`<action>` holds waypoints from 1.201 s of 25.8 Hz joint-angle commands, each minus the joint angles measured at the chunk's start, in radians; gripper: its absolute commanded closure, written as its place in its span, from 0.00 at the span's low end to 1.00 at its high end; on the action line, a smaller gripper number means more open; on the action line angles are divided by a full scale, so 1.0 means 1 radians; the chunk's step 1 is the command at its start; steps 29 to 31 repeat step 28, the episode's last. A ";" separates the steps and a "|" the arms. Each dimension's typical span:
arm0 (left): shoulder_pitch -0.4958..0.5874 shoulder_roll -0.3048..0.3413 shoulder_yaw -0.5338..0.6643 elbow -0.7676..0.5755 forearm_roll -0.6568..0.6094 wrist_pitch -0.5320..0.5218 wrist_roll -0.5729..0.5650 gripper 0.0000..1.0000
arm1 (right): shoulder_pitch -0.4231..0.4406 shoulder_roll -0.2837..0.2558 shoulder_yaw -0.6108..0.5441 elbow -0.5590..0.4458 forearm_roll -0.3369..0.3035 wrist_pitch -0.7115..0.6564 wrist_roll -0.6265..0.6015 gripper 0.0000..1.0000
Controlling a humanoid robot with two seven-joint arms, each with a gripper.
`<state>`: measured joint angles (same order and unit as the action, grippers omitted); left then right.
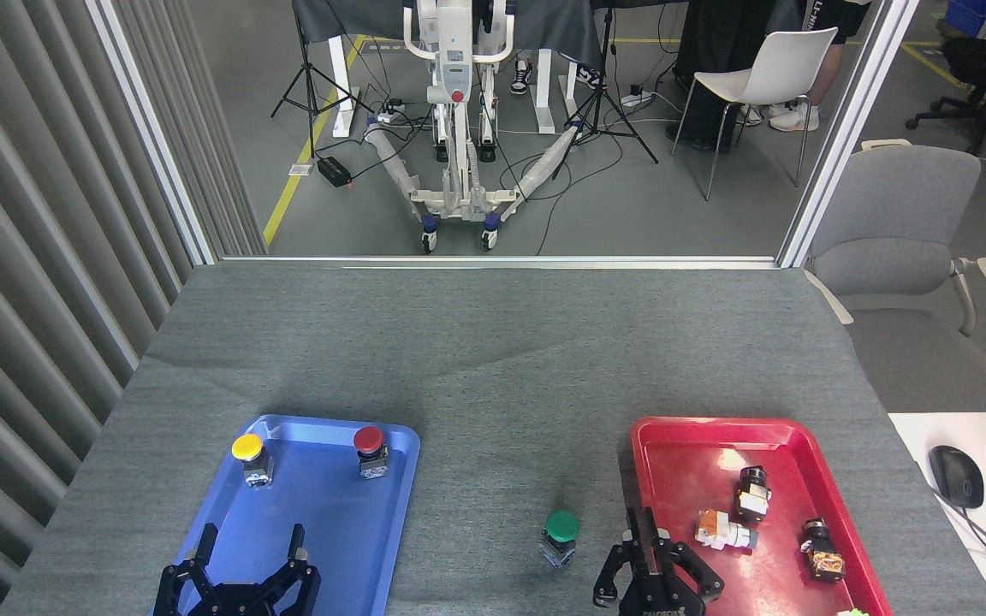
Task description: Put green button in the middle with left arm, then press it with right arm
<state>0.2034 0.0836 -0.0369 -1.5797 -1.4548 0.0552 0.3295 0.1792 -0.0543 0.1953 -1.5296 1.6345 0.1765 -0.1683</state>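
The green button (pixel 561 536) stands upright on bare cloth near the tabletop's front edge, between the blue tray (pixel 403 479) and the red tray (pixel 640 453), untouched. The right end effector (pixel 657 569), fingers nearly closed and empty, sits just beside it toward the red tray and is the nearer. The left end effector (pixel 240 575), spread, hangs over the blue tray, well apart. Pressing likely requires a short shift toward the blue tray.

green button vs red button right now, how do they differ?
The green button has a dark-green cap; the red button has a red one. The green button stands on the bare grey cloth between the trays; the red button stands inside the blue tray, near its far edge. The right gripper is beside the green button; no gripper is near the red one. Both stand upright on silver-grey bases.
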 commanded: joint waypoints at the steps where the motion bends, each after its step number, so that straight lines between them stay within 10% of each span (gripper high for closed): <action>1: 0.001 -0.001 0.003 -0.003 0.007 -0.031 0.000 0.01 | 0.052 -0.033 -0.060 -0.043 -0.025 -0.035 0.000 0.00; 31: 0.021 0.007 0.065 0.006 0.065 -0.092 -0.015 0.01 | 0.163 -0.084 -0.119 -0.187 -0.136 -0.080 0.007 0.00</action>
